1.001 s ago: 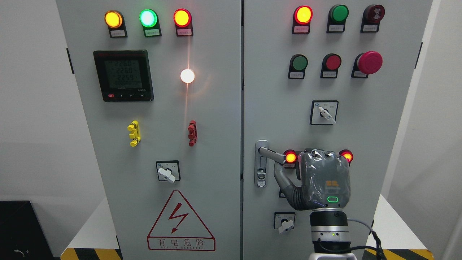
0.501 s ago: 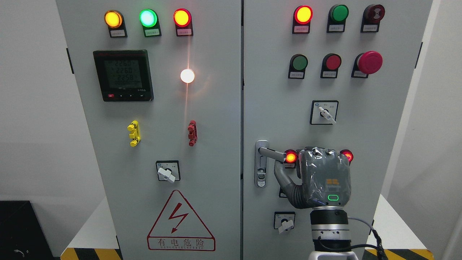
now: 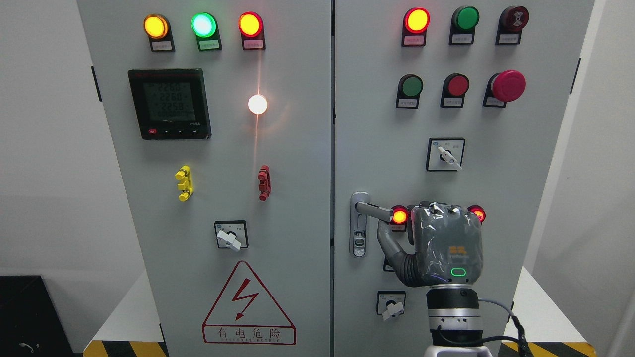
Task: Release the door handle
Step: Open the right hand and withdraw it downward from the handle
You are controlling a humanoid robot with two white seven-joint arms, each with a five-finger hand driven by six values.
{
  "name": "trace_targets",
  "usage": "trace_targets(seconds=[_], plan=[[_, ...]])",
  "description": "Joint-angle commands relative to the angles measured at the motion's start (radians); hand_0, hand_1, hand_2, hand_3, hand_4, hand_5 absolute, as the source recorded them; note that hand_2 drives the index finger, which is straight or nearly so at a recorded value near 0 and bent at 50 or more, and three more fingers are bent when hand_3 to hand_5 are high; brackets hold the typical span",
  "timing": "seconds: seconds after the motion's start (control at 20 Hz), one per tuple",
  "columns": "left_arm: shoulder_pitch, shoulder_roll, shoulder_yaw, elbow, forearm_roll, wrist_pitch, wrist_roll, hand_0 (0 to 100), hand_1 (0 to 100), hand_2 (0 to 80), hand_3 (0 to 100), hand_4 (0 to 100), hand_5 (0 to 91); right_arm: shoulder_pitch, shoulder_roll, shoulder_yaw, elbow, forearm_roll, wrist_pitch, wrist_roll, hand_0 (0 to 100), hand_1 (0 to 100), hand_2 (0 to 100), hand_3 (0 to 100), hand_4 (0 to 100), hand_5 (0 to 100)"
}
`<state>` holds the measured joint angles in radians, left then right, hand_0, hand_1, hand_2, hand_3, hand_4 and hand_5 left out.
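Observation:
The silver door handle is on the left edge of the right cabinet door. Its lever points right and slopes slightly down. My right hand is raised in front of the door just right of the lever, its grey back toward me. The hand's left side reaches up to just under the lever's free end. The back of the hand hides how it meets the door. The left hand is out of view.
A lit red lamp shows between lever and hand, with another lit red lamp at the hand's right. Rotary switches sit above and below the hand. The left door carries a meter, lamps and a warning triangle.
The right hand has risen very slightly. The handle lever looks unchanged.

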<state>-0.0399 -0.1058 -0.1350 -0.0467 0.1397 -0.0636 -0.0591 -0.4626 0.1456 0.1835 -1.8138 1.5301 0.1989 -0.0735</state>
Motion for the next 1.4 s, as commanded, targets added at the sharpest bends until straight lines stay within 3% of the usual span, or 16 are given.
trace_targets(seconds=[0.0, 0.65, 0.8, 1.15, 1.25, 1.35], plan=[[0.000, 0.000, 0.000, 0.001, 0.000, 0.001, -0.001, 12, 56, 0.0, 0, 0, 0.0, 0.013, 0.000, 0.001, -0.008, -0.002, -0.001, -0.003, 47, 38, 100, 100, 100, 100], [0.000, 0.000, 0.000, 0.001, 0.000, 0.001, -0.001, 12, 56, 0.0, 0, 0, 0.0, 0.074, -0.006, 0.002, -0.050, -0.007, -0.013, -0.005, 49, 38, 100, 100, 100, 100], [0.000, 0.000, 0.000, 0.001, 0.000, 0.001, -0.001, 12, 56, 0.0, 0, 0, 0.0, 0.102, -0.008, 0.001, -0.070, -0.007, -0.041, -0.008, 49, 37, 99, 100, 100, 100], [0.000, 0.000, 0.000, 0.001, 0.000, 0.001, -0.001, 12, 56, 0.0, 0, 0, 0.0, 0.208, -0.011, -0.013, -0.151, -0.013, -0.102, -0.023, 51, 35, 88, 100, 100, 100], [0.000, 0.000, 0.000, -0.001, 0.000, 0.001, -0.001, 12, 56, 0.0, 0, 0, 0.0, 0.240, -0.011, -0.033, -0.179, -0.015, -0.140, -0.025, 51, 34, 84, 100, 97, 97], [0.000, 0.000, 0.000, -0.001, 0.000, 0.001, -0.001, 12, 56, 0.0, 0, 0, 0.0, 0.271, -0.011, -0.053, -0.202, -0.016, -0.173, -0.029, 51, 33, 76, 99, 91, 89]])
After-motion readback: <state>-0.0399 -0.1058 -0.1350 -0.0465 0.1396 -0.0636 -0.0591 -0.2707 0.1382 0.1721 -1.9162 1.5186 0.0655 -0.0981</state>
